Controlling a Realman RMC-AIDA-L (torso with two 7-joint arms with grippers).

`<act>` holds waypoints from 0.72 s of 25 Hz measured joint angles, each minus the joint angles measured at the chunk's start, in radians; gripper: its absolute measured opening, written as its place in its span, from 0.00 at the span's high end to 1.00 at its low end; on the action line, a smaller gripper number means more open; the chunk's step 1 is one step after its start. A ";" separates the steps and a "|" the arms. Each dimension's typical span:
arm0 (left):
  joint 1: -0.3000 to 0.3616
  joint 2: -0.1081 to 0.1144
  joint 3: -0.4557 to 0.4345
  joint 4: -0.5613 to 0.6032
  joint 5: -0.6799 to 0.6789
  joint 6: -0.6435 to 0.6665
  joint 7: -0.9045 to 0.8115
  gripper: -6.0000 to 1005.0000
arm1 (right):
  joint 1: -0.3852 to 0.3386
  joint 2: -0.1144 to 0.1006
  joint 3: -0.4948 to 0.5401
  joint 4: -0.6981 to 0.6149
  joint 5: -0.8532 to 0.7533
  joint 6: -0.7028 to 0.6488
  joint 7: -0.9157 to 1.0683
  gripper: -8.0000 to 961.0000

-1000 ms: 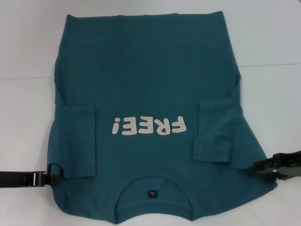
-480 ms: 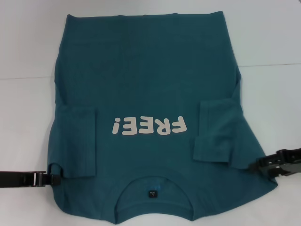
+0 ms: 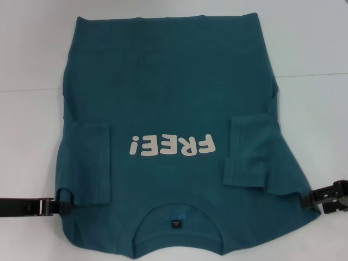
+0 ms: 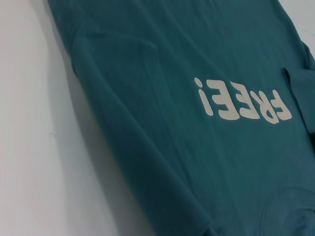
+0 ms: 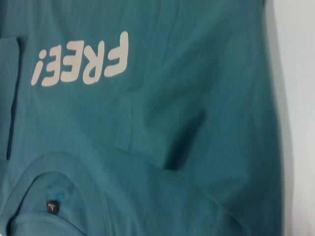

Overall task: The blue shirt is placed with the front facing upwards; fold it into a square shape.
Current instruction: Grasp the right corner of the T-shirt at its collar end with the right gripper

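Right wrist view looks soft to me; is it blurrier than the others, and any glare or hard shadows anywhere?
Right wrist view: the blue shirt and its FREE! print look soft-edged. Left wrist view: the print is crisper. Head view: even light, no glare on the shirt, only faint shadow along its edges on the white table.

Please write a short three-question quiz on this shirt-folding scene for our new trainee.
1. True or false: both sleeves of the blue shirt are folded in over its front.
2. Which lies nearer the robot: A) the collar or B) the hem?
3. Fill in: the left gripper is at the shirt's ____ edge, the right gripper at the opposite one.

Key: 1 true; 2 A; 3 left.
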 joint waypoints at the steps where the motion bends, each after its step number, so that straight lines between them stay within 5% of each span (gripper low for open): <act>1: 0.000 0.000 0.000 -0.001 0.000 0.000 0.000 0.96 | 0.000 0.003 -0.001 0.000 -0.005 0.002 0.000 0.11; 10: 0.000 0.001 0.000 0.000 0.000 0.003 0.000 0.96 | 0.000 0.011 0.000 0.004 -0.024 0.022 -0.001 0.11; 18: 0.000 0.002 0.000 -0.004 0.000 0.003 0.000 0.96 | 0.027 0.045 0.005 0.009 -0.012 0.043 -0.001 0.11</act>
